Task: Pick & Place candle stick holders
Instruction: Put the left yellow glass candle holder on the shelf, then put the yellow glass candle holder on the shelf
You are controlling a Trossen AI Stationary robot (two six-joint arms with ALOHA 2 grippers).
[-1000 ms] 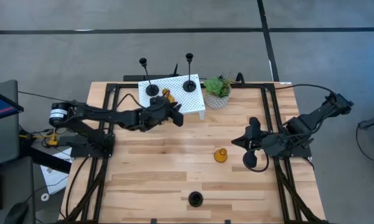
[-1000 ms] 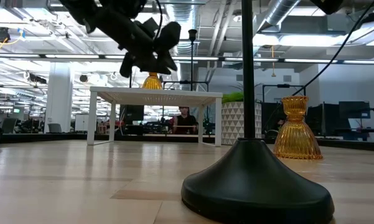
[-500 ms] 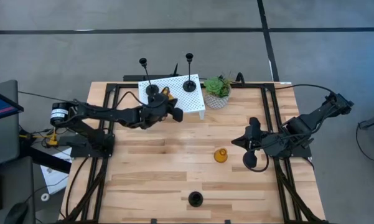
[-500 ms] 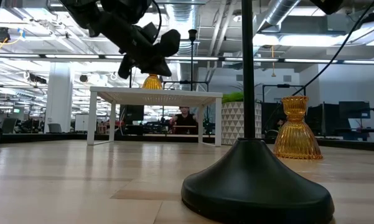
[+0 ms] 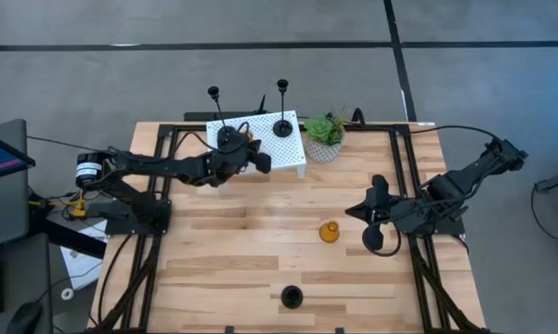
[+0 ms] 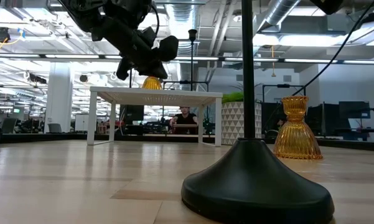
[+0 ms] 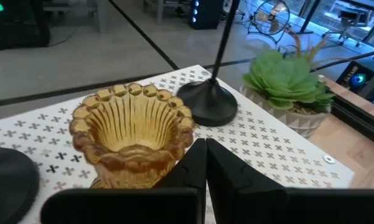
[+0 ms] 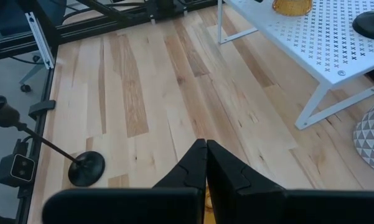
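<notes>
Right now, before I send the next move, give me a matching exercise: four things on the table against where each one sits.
Things:
1. amber holder by the left pincer
2. second amber holder
3. lone black holder
4. potted plant

Places:
A. bare wood, near the right pincer
B. on the white stand
C. beside the white stand
D. near the table's front edge

Pairs: 1-B, 2-A, 3-D, 4-C

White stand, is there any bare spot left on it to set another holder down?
The white stand is crowded toward its left: a black holder, an amber holder and the left claw over it. Bare room is its front-right corner, ahead of the second black holder, beside the plant.
</notes>
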